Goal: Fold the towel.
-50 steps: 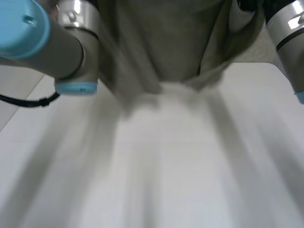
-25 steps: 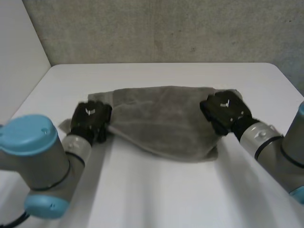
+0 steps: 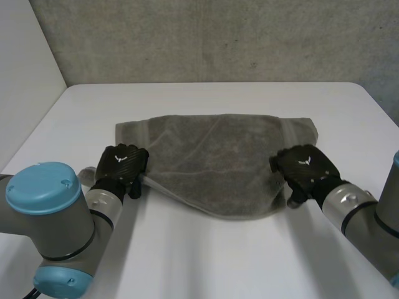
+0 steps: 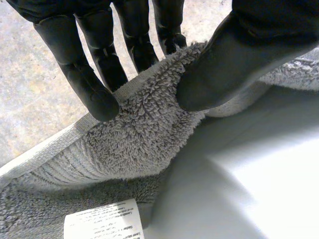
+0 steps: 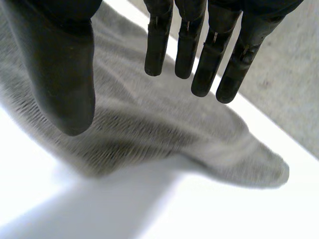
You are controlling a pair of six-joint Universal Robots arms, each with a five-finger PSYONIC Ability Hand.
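Observation:
A grey towel lies folded on the white table, its folded edge sagging toward me. My left hand sits at the towel's near left corner. In the left wrist view its fingers and thumb pinch the fluffy towel edge, and a white label shows below the pinch. My right hand hovers over the towel's near right corner. In the right wrist view its fingers are straight and spread from the thumb, with the towel lying loose beneath them.
A grey wall rises behind the table's far edge. Bare table runs in front of the towel and on both sides of it. My two arms come in from the near corners.
The towel, held up in front of the head camera a second ago, now lies on the table. My right hand has let go, opened and drawn back a little. The left still pinches.

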